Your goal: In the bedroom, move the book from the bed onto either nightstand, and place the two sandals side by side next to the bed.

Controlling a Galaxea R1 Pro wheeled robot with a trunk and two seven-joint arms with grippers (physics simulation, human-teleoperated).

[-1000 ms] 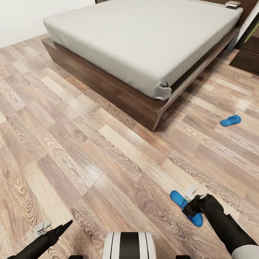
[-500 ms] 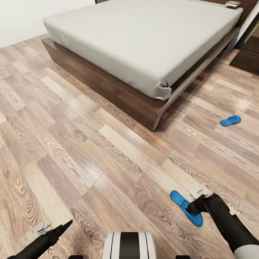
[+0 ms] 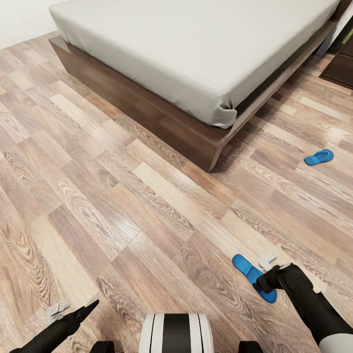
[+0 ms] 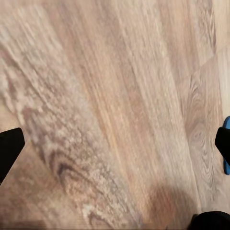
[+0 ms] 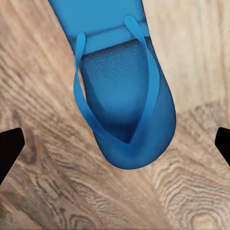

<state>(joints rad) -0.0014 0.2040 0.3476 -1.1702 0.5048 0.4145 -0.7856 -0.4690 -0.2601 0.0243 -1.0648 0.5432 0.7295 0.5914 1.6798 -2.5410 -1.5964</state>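
Right wrist view: a blue sandal (image 5: 123, 91) is seen flat on the wood-plank floor (image 5: 43, 158), its rounded toe end lying between the two dark fingertips (image 5: 9, 148), which stand wide apart with nothing gripped and no contact with the sole visible. From the head view, the right gripper (image 3: 264, 283) is placed directly over this near sandal (image 3: 247, 268), in front of the bed's corner. A second sandal (image 3: 318, 157) is seen well apart, on the floor beside the bed (image 3: 196, 54). The left gripper (image 3: 73, 314) is held low over bare planks; in the left wrist view its fingertips (image 4: 9, 148) are spread wide and empty.
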